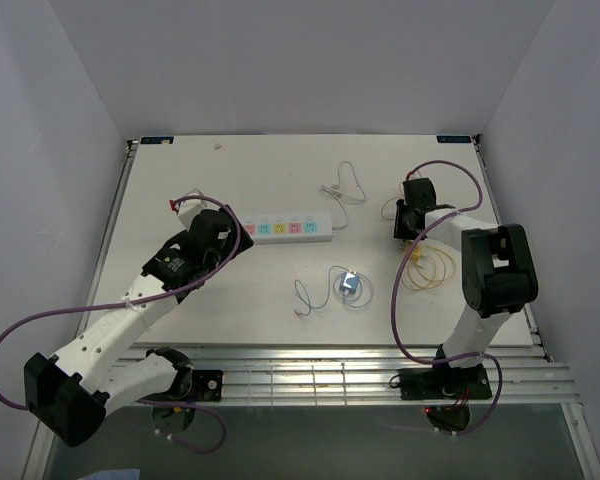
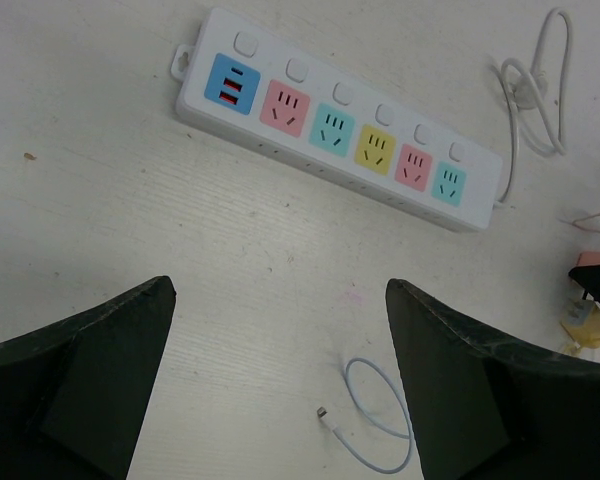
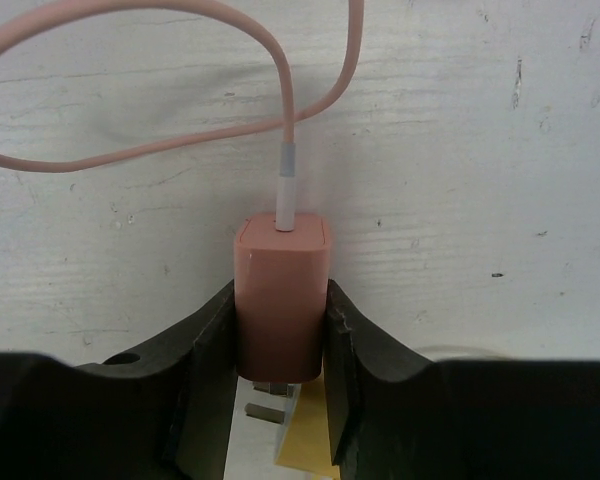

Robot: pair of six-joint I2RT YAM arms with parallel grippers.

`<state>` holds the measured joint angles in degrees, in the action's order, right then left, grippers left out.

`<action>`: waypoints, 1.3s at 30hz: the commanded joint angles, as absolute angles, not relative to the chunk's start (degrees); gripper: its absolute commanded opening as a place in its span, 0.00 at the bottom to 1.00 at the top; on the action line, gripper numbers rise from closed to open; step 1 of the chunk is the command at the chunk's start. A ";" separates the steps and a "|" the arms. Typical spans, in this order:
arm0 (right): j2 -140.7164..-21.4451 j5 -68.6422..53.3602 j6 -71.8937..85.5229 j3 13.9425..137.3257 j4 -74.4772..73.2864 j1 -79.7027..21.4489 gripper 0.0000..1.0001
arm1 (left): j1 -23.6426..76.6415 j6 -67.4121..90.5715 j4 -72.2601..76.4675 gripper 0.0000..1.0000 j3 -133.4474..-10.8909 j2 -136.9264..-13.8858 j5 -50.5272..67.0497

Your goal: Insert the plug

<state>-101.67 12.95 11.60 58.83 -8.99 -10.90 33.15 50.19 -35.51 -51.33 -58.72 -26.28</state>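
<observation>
Currently right tool (image 3: 278, 345) pinching pink plug (image 3: 282, 280) by both sides; left tool (image 2: 280, 380) spread wide.

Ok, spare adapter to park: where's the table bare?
Bare: the far band behind the power strip, and the patch between the left gripper and the blue coiled cable. Crowded: around the right gripper, with its pink plug and the yellow cable.

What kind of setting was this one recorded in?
Likely a lab robot test cell: a white table boxed in by plain white walls, the left arm and right arm bolted at its near edge, with a multicolour power strip and pink charger among the props.
</observation>
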 commanded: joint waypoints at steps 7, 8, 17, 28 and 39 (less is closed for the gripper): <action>-87.55 -8.59 7.12 60.38 -10.11 -11.07 0.12 | 32.87 48.43 -34.54 0.98 -51.50 -56.25 -22.95; -86.23 -11.40 6.42 60.21 -10.19 -10.99 0.10 | 32.78 47.91 -34.45 0.98 -51.59 -56.08 -22.42; -75.33 -54.19 11.67 56.08 -3.89 -11.16 0.09 | 32.87 37.19 -21.55 0.98 -48.17 -50.02 4.08; -75.76 -69.69 28.46 52.91 6.67 -19.94 0.08 | 32.87 35.59 -7.13 0.98 -42.72 -49.22 36.46; -81.56 -52.53 8.38 59.76 -18.08 -25.04 0.08 | 32.87 35.24 -16.25 0.98 -47.45 -48.87 21.72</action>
